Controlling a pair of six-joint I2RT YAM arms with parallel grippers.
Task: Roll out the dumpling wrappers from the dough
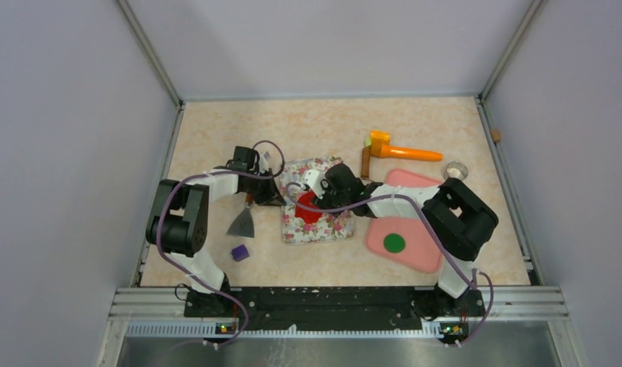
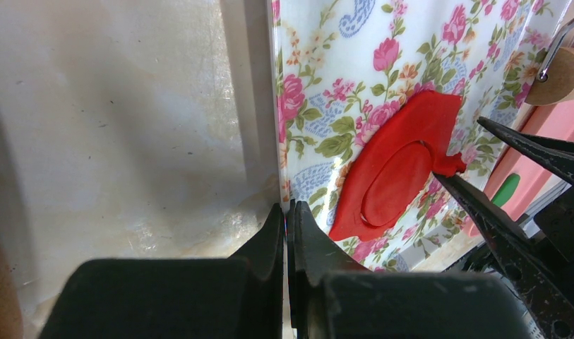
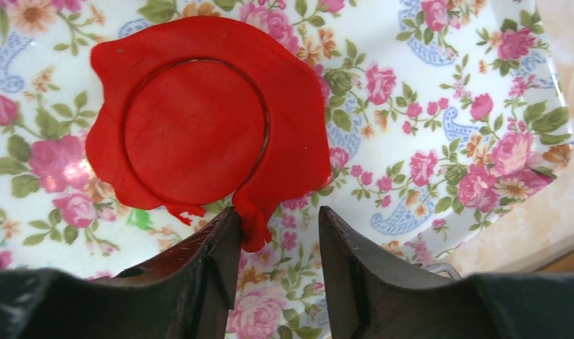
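Observation:
A red clay sheet [image 3: 291, 120] lies on the floral mat [image 3: 439, 85]. A round wrapper [image 3: 193, 131] is cut in it and still sits inside the ragged leftover ring. My right gripper [image 3: 277, 219] is open at the sheet's near edge. A loose tail of the leftover [image 3: 254, 226] hangs between the fingers, against the left finger. My left gripper [image 2: 288, 212] is shut on the mat's left edge [image 2: 280, 141]. In the left wrist view the wrapper [image 2: 397, 185] and the right gripper [image 2: 459, 150] show to the right. From above, the clay [image 1: 311, 208] lies between the left gripper [image 1: 271, 196] and the right gripper [image 1: 306, 197].
A pink board [image 1: 415, 229] with a green disc [image 1: 394, 243] lies right of the mat. An orange toy mallet [image 1: 403, 151] and a round cutter [image 1: 454, 170] lie behind it. A scraper [image 1: 242, 223] and a purple cube [image 1: 240, 251] lie left of the mat.

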